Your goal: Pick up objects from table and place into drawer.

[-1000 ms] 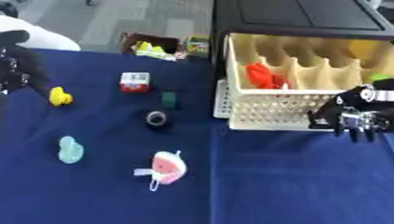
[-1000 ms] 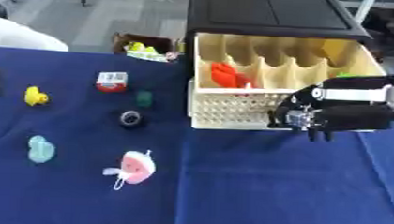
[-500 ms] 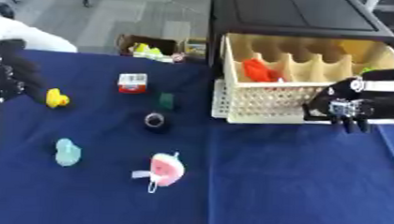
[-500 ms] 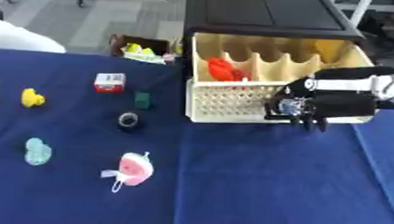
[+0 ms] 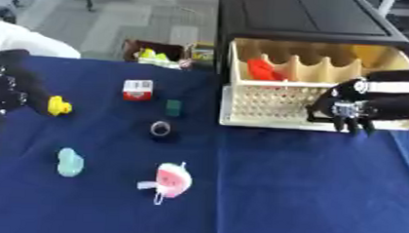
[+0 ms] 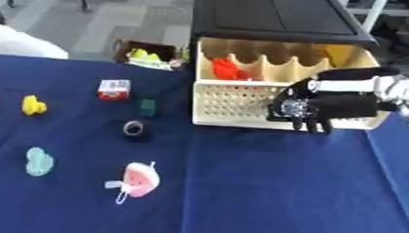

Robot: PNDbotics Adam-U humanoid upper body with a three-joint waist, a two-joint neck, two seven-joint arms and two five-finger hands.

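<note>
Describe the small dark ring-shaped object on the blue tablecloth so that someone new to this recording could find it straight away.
Start at the cream drawer pulled out of the black cabinet and move left onto the blue tablecloth. Just below the small dark green block lies the dark ring, flat on the cloth. It is the only round item with a hole, and it is darker than the pink toy below it.

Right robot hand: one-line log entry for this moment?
right robot hand: at front of open cream plastic drawer, fingers down, empty | red item inside | left robot hand: idle
</note>
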